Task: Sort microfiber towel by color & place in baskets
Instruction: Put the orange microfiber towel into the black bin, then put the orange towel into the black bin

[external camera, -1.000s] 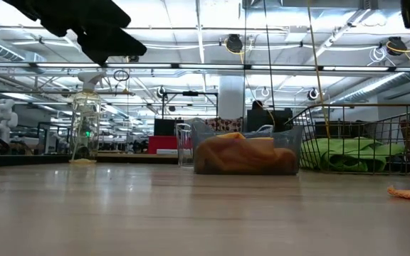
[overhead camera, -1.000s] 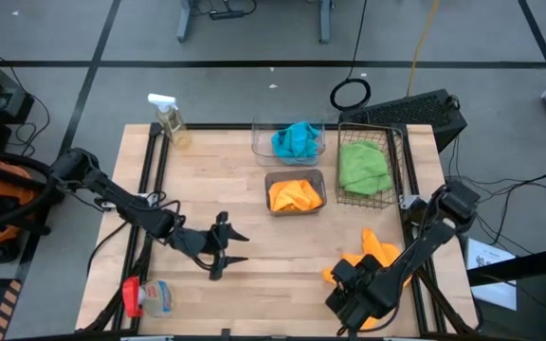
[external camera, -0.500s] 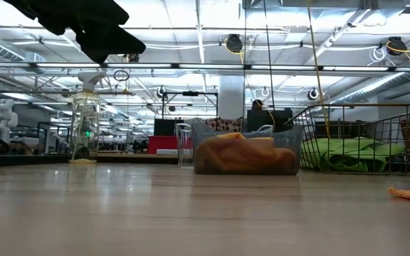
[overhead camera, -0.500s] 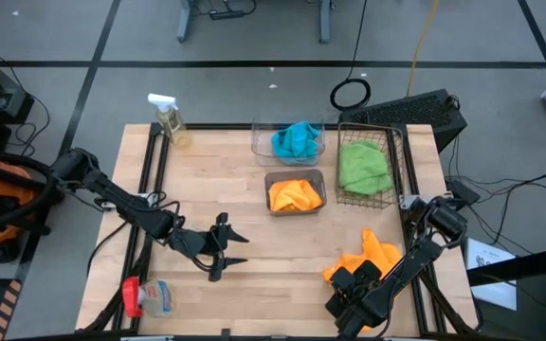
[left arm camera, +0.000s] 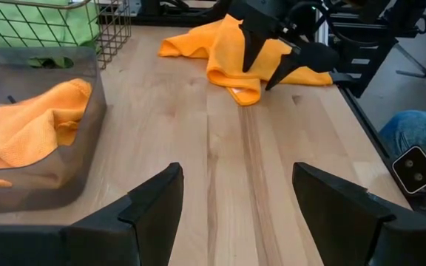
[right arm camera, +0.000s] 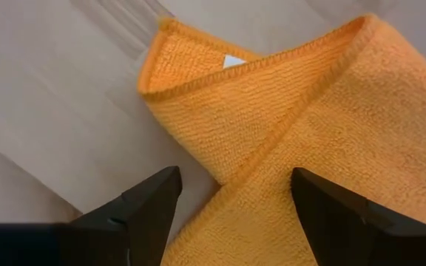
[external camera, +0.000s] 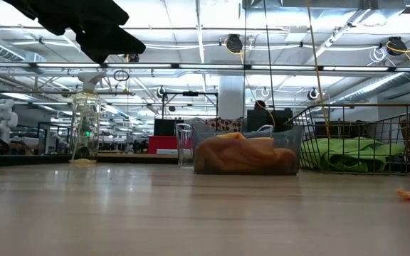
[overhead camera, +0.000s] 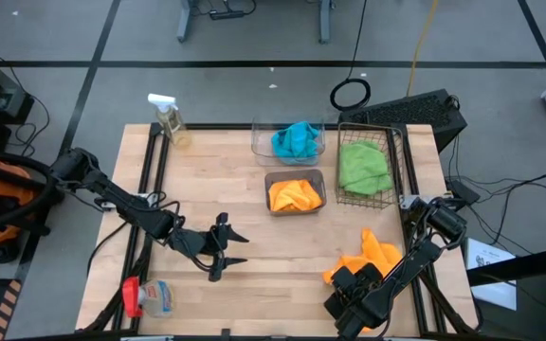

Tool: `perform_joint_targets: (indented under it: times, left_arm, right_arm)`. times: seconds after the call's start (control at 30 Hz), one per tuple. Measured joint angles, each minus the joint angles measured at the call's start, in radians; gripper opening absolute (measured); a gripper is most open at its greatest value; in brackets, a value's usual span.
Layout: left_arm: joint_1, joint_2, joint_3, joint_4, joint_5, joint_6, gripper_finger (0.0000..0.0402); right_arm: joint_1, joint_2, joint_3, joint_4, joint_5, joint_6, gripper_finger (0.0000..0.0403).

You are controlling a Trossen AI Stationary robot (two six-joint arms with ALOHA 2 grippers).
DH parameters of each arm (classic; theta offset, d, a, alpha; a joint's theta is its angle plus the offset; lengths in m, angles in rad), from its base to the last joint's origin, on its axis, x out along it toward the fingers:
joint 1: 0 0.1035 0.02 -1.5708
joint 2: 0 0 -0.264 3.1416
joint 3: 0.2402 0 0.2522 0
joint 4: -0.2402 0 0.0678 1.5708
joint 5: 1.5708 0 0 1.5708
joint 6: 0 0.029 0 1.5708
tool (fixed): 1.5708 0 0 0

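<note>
A loose orange towel lies crumpled on the wood near the table's right front. My right gripper points down at its near folded corner, open, one finger on each side of the fold. My left gripper hovers open over the middle left of the table with nothing between its fingers. At the back, the clear tub holds a blue towel, the grey tub an orange towel, and the wire basket a green towel. My right gripper comes at the loose orange towel's folded edge from above with its fingers spread. Whether the fingertips touch the cloth, I cannot tell.
A spray bottle stands at the far left corner. A red-and-clear object lies at the near left. Bare wood lies between my two grippers. Black frame rails run along the table's left and right sides.
My right gripper has sunk toward the loose orange towel and rolled a little; its arm has folded lower at the table's right edge.
</note>
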Motion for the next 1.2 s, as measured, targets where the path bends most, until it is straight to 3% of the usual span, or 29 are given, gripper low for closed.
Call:
perform_joint_targets:
  times: [0.43,0.57,0.77,0.87,1.0,1.2]
  left_arm:
    - [0.0,0.0,0.0,-0.002,0.0,0.0,0.0257]
    - [0.0,0.0,0.0,-0.002,0.0,0.0,0.0257]
    - [0.0,0.0,0.0,-0.001,0.0,-0.002,0.0257]
    - [0.0,0.0,0.0,-0.001,0.0,-0.002,0.0257]
    - [0.0,0.0,0.0,-0.001,0.0,-0.002,0.0257]
    - [0.0,0.0,0.0,-0.001,0.0,-0.002,0.0257]
  right_arm:
    - [0.012,-0.001,-0.002,0.016,0.005,0.065,0.024]
    - [0.011,-0.001,-0.005,0.064,0.047,0.05,0.0192]
    - [-0.011,-0.004,-0.004,0.086,0.088,0.059,0.0079]
    - [-0.028,-0.029,-0.005,0.082,0.11,0.059,0.0053]
    - [-0.043,-0.098,0.009,0.072,0.104,0.012,0.0081]
    - [-0.041,-0.166,0.011,0.021,0.018,-0.059,0.0192]
